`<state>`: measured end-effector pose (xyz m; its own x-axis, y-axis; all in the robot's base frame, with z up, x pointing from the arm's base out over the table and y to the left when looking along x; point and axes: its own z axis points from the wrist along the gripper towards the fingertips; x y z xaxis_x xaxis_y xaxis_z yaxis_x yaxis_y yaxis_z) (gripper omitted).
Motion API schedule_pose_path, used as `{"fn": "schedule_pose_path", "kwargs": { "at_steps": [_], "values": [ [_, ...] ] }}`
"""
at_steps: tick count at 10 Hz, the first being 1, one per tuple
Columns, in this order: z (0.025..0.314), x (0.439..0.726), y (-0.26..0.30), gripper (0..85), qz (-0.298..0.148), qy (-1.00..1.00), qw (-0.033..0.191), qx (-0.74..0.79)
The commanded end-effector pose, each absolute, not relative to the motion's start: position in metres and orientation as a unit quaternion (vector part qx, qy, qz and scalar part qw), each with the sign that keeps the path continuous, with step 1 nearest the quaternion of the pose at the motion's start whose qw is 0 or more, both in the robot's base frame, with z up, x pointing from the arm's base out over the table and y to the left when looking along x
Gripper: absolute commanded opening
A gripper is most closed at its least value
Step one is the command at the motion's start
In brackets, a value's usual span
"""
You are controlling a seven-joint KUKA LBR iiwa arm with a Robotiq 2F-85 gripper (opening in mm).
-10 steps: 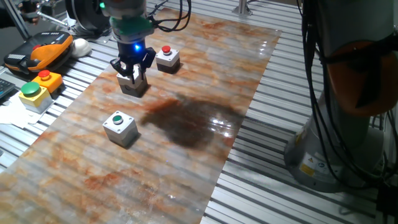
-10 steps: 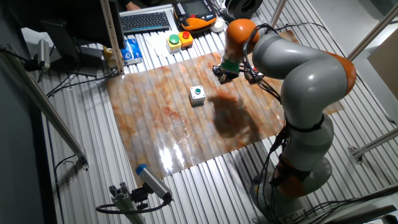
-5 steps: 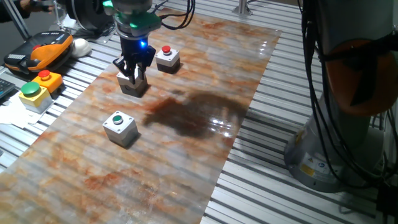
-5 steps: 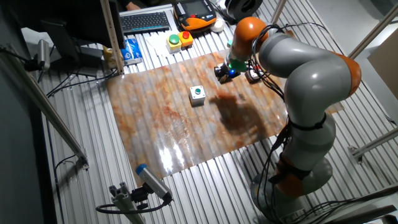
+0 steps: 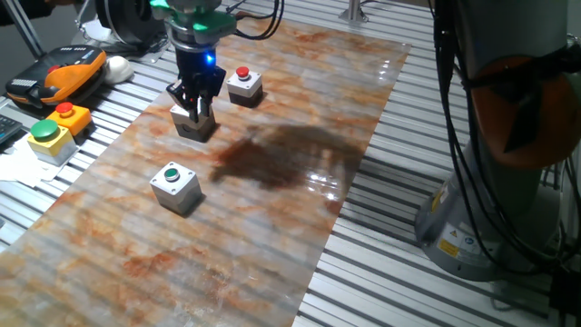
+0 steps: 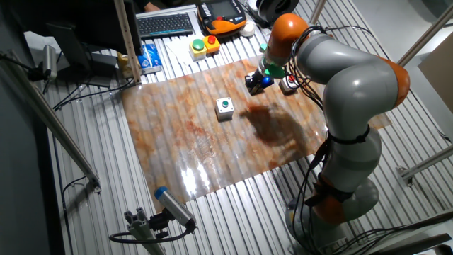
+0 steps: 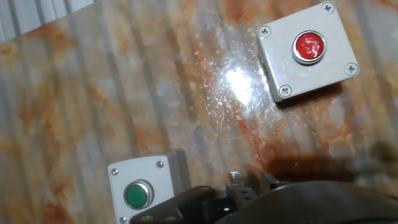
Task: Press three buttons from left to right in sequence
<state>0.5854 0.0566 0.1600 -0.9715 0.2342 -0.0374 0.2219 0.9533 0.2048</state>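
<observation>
Three light-grey button boxes stand on the marbled board. The green-capped box [image 5: 175,186] is nearest, and it also shows in the other fixed view [image 6: 225,107] and the hand view [image 7: 146,186]. A red-capped box [image 5: 244,84] is farthest, and it also shows in the hand view [image 7: 308,50]. The middle box [image 5: 194,125] sits between them, its cap hidden under the fingers. My gripper [image 5: 194,107] points down right over the middle box's top, and it also shows in the other fixed view [image 6: 256,81]. No view shows the fingertips clearly.
A yellow box with a green button [image 5: 44,138] and a yellow-orange box with a red button [image 5: 65,116] sit on the slatted table left of the board. An orange handheld pendant [image 5: 56,74] lies behind them. The arm's base [image 5: 508,182] stands at the right.
The hand has turned in place over the middle box. The arm's elbow and its shadow on the board have moved right. The boxes have not moved.
</observation>
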Motion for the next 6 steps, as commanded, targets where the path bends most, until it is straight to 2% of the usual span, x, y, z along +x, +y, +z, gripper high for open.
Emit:
{"fn": "schedule_pose_path", "kwargs": {
  "at_steps": [1, 6],
  "values": [
    [0.1599, 0.5853, 0.0565, 17.0, 0.102, 0.987, 0.031, 0.117],
    [0.1591, 0.5857, 0.0571, 17.0, 0.101, 0.985, 0.038, 0.133]
  ]
}}
